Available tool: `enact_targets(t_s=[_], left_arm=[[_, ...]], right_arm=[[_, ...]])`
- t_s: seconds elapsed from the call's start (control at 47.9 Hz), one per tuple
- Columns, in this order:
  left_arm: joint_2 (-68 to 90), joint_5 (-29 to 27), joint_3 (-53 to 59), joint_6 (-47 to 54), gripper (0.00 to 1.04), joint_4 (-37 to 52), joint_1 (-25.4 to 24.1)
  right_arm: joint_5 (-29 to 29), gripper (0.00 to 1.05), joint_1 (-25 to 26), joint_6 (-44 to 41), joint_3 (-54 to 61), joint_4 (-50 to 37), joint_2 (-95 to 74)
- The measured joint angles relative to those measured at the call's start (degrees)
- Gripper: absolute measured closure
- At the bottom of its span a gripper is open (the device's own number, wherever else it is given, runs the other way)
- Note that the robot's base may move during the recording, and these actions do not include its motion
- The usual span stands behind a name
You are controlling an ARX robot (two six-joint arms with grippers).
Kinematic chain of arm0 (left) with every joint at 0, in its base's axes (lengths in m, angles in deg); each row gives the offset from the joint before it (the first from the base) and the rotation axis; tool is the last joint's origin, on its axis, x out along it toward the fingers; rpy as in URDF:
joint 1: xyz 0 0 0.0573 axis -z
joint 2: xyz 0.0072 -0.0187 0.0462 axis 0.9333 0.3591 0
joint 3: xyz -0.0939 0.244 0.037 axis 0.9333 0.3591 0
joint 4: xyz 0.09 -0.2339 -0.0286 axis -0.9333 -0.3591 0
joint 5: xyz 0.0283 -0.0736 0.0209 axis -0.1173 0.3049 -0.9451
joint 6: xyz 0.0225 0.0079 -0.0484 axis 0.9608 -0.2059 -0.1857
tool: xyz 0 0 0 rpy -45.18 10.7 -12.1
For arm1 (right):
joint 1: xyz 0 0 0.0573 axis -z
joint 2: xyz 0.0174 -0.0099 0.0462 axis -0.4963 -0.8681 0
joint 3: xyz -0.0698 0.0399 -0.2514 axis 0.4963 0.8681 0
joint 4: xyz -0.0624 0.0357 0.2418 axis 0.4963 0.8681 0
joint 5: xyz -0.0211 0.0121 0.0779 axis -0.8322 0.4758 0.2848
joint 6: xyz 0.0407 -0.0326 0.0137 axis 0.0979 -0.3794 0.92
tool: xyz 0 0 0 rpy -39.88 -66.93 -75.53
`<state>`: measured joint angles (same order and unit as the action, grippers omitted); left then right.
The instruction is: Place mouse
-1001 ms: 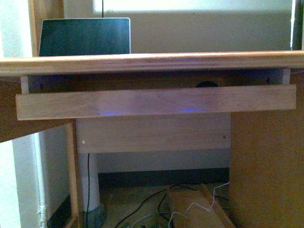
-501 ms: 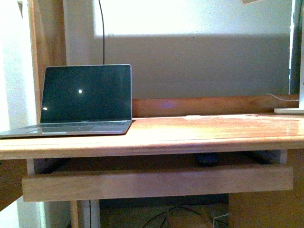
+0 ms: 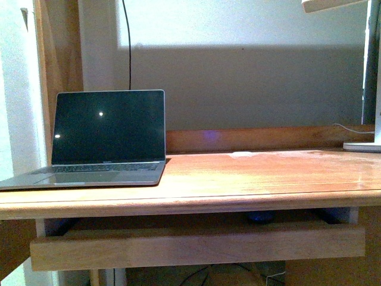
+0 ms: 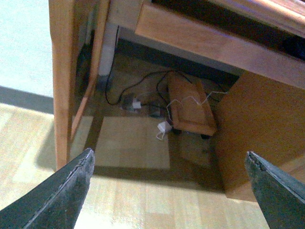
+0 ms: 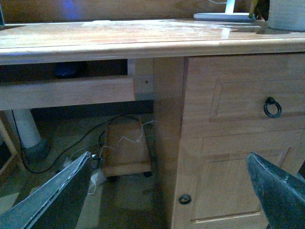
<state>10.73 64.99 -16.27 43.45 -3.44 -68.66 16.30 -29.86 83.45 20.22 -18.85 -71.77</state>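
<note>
You've got the wooden worktop [image 3: 250, 173] filling the front view, broad and level, with the pull-out tray [image 3: 196, 244] slung just beneath its front edge. The open laptop [image 3: 107, 128] sits on the worktop's left end with its screen dark. Neither arm shows in the front view.

Now the claws. Your left claw [image 4: 169, 152] is spread wide with nothing between its fingers. Its camera looks down past the tray at the floor [image 4: 128, 200] and the tangle of cables under the worktop, so that arm looks low and out in front. Your right claw [image 5: 169, 155] is just as wide and just as empty. It faces the tray slot and the drawer unit [image 5: 228, 109] square on, at roughly tray height.

And the small one: the mouse [image 3: 261, 216] is not on the worktop. It's tucked in the shadowed gap on the tray, right of centre, with only a dark sliver showing above the tray's front rail. The right wrist view catches it as a dim blob [image 5: 66, 69] deep in that slot. You can't read its long axis from here.

So it lies ahead of both claws and back under the worktop's lip. I'd judge your right arm the nearer one, and you'd reach into the slot level to clear that lip.
</note>
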Motion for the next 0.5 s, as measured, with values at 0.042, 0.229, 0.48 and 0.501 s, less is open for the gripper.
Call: enact_targets(t_s=[0.042,0.229,0.48,0.501], left_arm=[[5.14,0.04,-0.81,1.33,0.08,2.67,0.66],[40.28,-1.97,-9.49,26.34,0.08,22.53,2.62],[74.18,-7.54,-23.17,76.61,0.08,53.24,3.13],[75.69,-6.99,-24.17,79.30,0.08,54.93,3.10]], right_arm=[[0.00,0.07,0.00,0.00,0.00,-0.02,0.00],[0.02,0.07,0.00,-0.02,0.00,0.00,0.00],[0.02,0.07,0.00,0.00,0.00,0.00,0.00],[0.02,0.07,0.00,0.00,0.00,0.00,0.00]])
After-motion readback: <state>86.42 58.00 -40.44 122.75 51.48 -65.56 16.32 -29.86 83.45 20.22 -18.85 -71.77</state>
